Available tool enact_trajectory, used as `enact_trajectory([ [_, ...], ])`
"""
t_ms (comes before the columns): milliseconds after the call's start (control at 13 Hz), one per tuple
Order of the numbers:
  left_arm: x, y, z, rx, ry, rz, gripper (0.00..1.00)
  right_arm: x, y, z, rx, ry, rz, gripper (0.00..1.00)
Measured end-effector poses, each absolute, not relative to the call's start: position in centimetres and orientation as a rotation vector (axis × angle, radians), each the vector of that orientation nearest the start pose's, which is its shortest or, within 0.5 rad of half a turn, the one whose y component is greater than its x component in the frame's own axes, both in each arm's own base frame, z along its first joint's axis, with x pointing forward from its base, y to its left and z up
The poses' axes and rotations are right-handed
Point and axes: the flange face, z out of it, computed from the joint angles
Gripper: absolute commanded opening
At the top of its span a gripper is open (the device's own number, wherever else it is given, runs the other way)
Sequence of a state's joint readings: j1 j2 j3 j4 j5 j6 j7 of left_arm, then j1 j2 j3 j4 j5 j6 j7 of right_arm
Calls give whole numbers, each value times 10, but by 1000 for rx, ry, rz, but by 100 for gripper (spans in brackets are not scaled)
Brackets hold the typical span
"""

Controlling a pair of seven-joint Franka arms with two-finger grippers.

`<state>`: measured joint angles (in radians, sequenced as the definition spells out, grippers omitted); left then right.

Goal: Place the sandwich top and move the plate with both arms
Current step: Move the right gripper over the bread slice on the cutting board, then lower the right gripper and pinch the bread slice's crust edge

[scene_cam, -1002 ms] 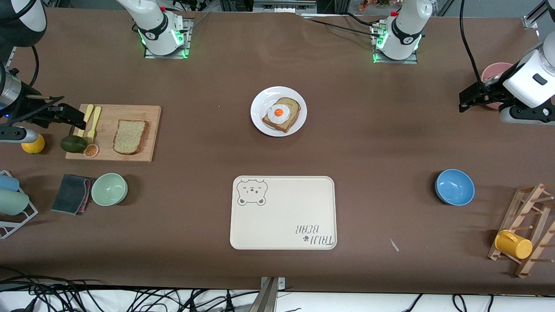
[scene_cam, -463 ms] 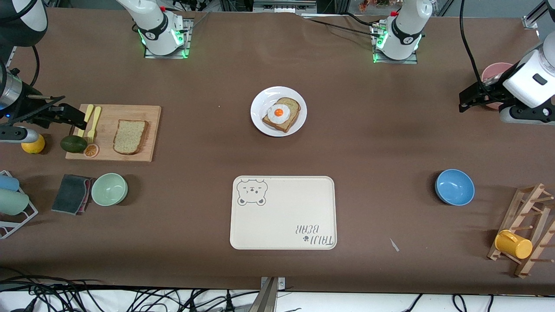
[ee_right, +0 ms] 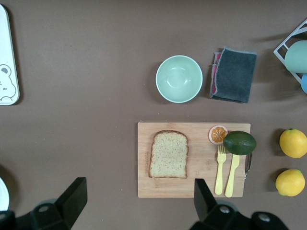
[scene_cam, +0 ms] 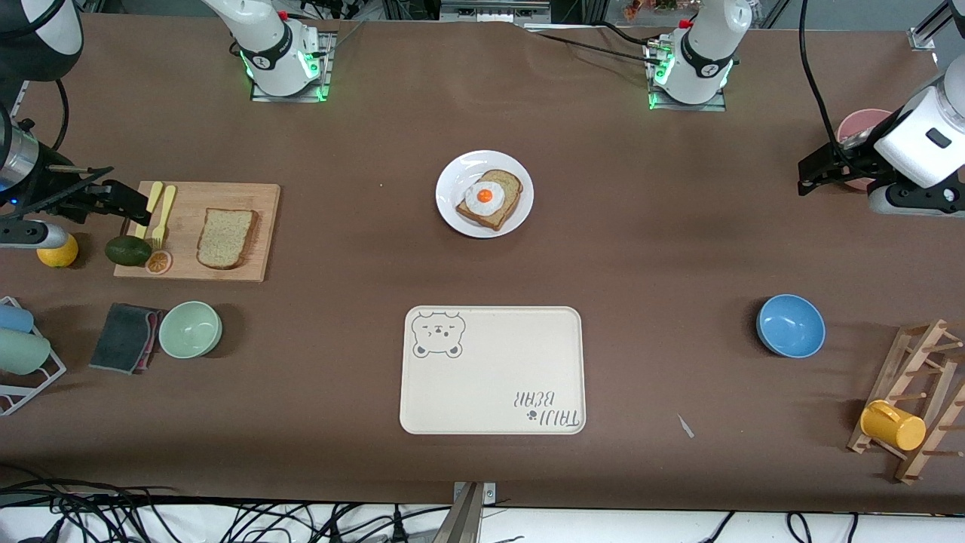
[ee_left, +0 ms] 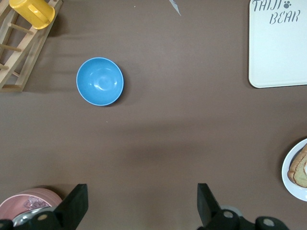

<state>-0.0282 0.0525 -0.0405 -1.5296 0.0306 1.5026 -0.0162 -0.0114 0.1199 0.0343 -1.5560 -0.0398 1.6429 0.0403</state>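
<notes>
**Both grippers spread wide and holding nothing**

Left gripper (scene_cam: 810, 173), jaws apart, hangs over the table's left-arm end by a pink bowl (scene_cam: 859, 124); that arm waits. Right gripper (scene_cam: 124, 200), also spread and holding nothing, hovers at the edge of the wooden cutting board (scene_cam: 260, 226) above the yellow cutlery (scene_cam: 158, 211).

Largest on the brown table (scene_cam: 678, 226) is the cream bear-print tray (scene_cam: 490, 385), nearest the front camera. Next comes the board, carrying the sandwich top (scene_cam: 225, 238), which lies flat beside the avocado (scene_cam: 128, 250) and orange slice (scene_cam: 158, 262). At the table's middle sits the plate (scene_cam: 448, 211), bearing the egg-topped slice (scene_cam: 488, 199). Green bowl (scene_cam: 190, 329) and blue bowl (scene_cam: 790, 326) stand well apart.
</notes>
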Motion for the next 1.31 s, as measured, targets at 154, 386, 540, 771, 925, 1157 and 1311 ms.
enact_trajectory([
  [154, 562, -35, 609, -3106, 80, 122, 100, 594, 8, 566, -3178, 22, 65, 99],
  [386, 562, -35, 609, -3106, 80, 122, 100, 594, 8, 563, -3178, 21, 73, 99],
  [540, 562, -35, 609, -3106, 80, 122, 100, 594, 8, 563, -3178, 19, 73, 99],
  [771, 562, -35, 609, -3106, 80, 122, 100, 593, 8, 561, -3178, 20, 83, 97],
  [925, 562, -35, 609, -3106, 80, 122, 100, 593, 8, 549, -3177, 17, 110, 96],
  [1157, 562, -35, 609, -3106, 80, 122, 100, 595, 15, 490, -3175, -8, 148, 96],
  [1311, 562, -35, 609, -3106, 80, 122, 100, 591, 18, 441, -3174, -21, 167, 96],
])
